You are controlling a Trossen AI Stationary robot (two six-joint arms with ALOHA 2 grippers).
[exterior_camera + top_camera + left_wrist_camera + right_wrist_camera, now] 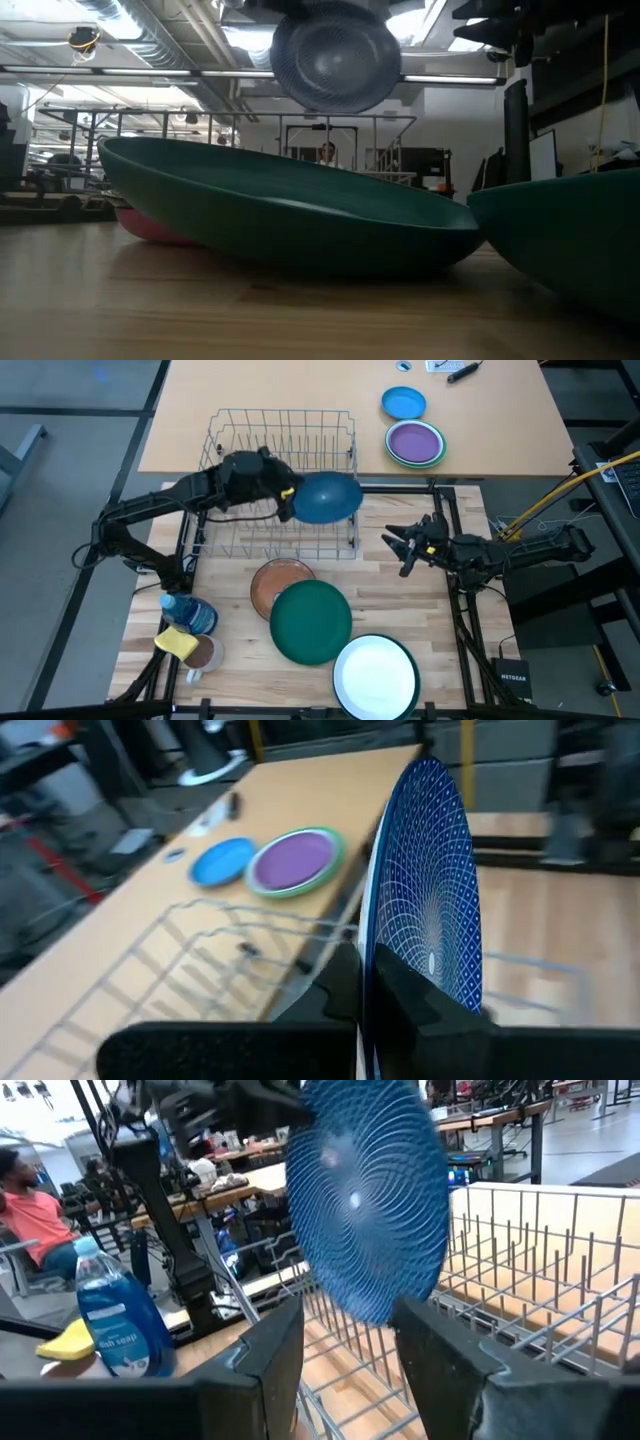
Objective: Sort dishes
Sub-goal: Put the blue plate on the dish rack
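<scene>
- Wire dish rack (pixel 282 480) of silver metal is the largest thing; it stands at the far left of the wooden table (pixel 420 600), half on the pale far board, and I judge it is the goal for the dishes.
- Next in size, the big round dark green plate (pixel 311 622) lies flat near the middle and overlaps the brown round plate (pixel 280 582) just behind it; the white plate with green rim (pixel 375 676) lies near the front, to the right.
- Blue round plate with a fine white line pattern (pixel 326 497) is held on its edge above the right end of the rack. The left gripper (pixel 287 500) is closed on its rim, probably so that the plate can slide upright between the wires.
- The right gripper (pixel 407 547) waits to the right of the rack with its fingers spread and nothing between them, pointing toward the blue plate.
- A purple dish with pale green rim (pixel 415 443) and a small bright blue dish (pixel 403 403) rest on the far board, well apart from the work.
- A blue soap bottle (pixel 189 612), a yellow sponge (pixel 176 643) and a small white cup (pixel 204 654) stand at the near left.
- The thin rack wires under the plate may catch its edge, so the descent needs care.
</scene>
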